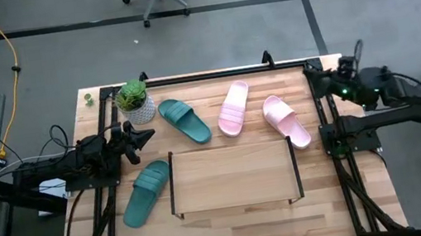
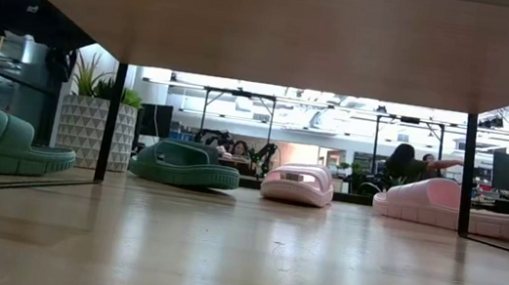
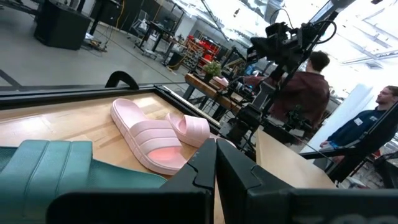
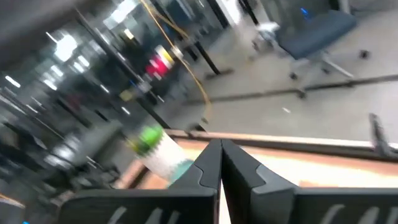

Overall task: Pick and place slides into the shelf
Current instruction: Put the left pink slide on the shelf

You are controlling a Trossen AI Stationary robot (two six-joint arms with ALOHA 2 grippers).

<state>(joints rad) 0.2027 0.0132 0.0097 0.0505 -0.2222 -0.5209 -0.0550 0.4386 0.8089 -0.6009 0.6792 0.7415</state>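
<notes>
Four slides lie sole-down on the wood table. One teal slide (image 1: 184,120) is far left of middle, and the other teal slide (image 1: 146,193) lies by the shelf's left end. Two pink slides (image 1: 234,108) (image 1: 287,121) lie beyond the shelf (image 1: 234,177), a low black-wire rack with a wood top near the front. My left gripper (image 1: 146,136) is shut at the table's left edge, pointing level between the two teal slides. My right gripper (image 1: 309,76) is shut above the far right corner. Neither one holds anything.
A potted plant (image 1: 134,102) stands at the far left corner, close to the left gripper. A black frame (image 1: 212,74) edges the table. People show in the room beyond the table (image 3: 305,87). Bare wood lies in front of the shelf (image 1: 243,226).
</notes>
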